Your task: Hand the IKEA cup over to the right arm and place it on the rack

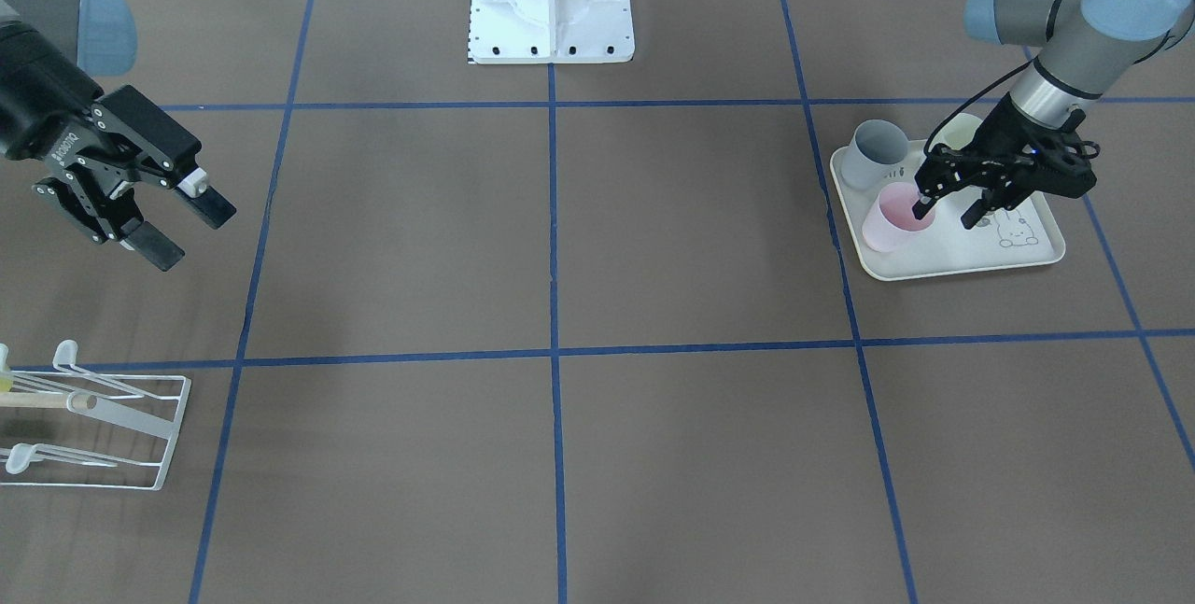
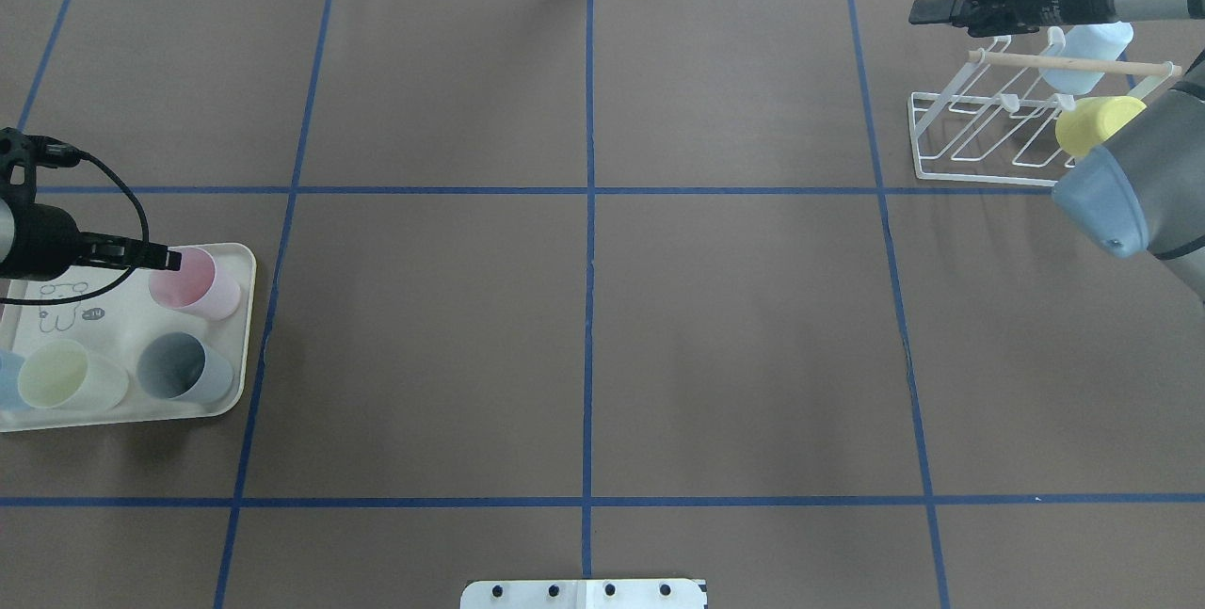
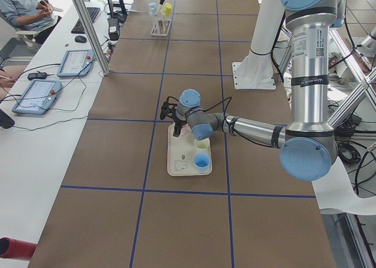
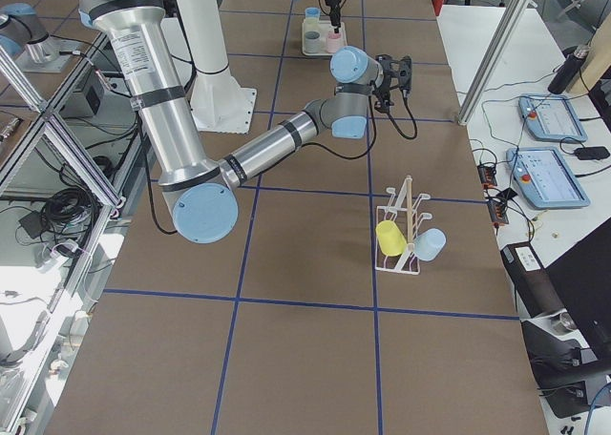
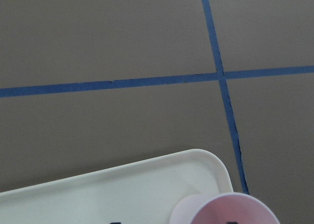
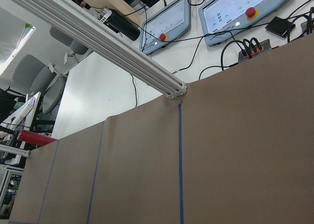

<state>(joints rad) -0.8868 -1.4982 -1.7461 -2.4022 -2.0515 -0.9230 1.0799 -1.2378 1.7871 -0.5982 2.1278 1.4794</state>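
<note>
Straddling the rim of the pink IKEA cup (image 1: 894, 219), the fingers (image 1: 923, 207) of the left gripper (image 1: 950, 210) are standing spread, one dipping inside the mouth and the other hanging outside the wall over the cream tray (image 1: 962, 260); they are not pinching it. The front-facing view is showing that gap, while the overhead view is showing only one fingertip at the rim, and the left wrist camera is catching just the cup's lip and a tray corner. The cup is standing upright on the tray, mouth up, long axis vertical, beside a grey cup (image 1: 875, 153) and a pale yellow cup (image 2: 71, 378). The right gripper (image 1: 189, 232) is hovering with its fingers wide apart, near the white wire rack (image 2: 979, 134) but not touching it. Only the overhead, left and right views are showing the rack carrying a yellow cup (image 2: 1097, 124) and a pale blue cup (image 2: 1087, 54). Brown paper taped with a blue grid is covering the table (image 1: 420, 240); the right wrist camera is looking out at control tablets (image 6: 164, 22) on a white desk.
</note>
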